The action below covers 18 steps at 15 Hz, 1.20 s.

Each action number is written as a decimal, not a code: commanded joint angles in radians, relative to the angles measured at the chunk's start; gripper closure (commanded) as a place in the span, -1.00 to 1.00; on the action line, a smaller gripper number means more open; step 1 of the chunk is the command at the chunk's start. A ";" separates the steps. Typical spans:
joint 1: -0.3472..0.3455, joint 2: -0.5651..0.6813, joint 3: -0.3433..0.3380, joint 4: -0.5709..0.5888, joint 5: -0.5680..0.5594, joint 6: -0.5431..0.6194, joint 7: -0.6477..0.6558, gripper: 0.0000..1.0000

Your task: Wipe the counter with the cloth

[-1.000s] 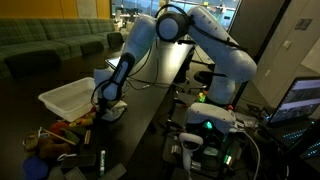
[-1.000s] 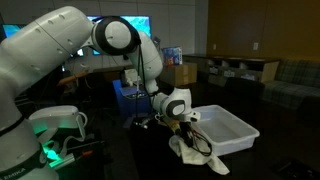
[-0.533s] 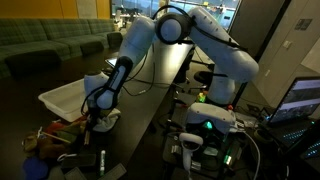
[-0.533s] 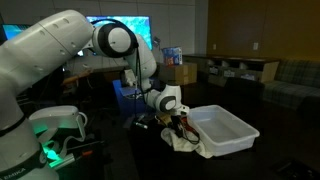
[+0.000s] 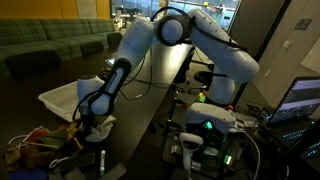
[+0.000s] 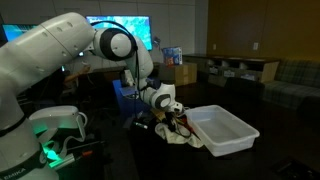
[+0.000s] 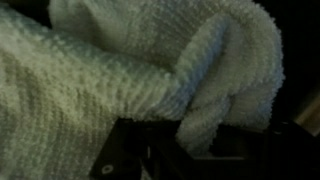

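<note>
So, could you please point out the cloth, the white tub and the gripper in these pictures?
the cloth [image 7: 120, 80]: wrist view, on its bunched knitted surface.
the white tub [image 6: 238, 142]: in an exterior view, on its near outer wall.
the gripper [image 6: 177, 127]: in an exterior view, between its fingertips, down at the cloth.

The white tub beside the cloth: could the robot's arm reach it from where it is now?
Probably yes: the white tub sits just beside the gripper, though the gripper is shut on the cloth.
</note>
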 commanded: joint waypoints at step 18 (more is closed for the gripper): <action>-0.081 -0.128 -0.104 -0.320 0.011 0.123 -0.046 1.00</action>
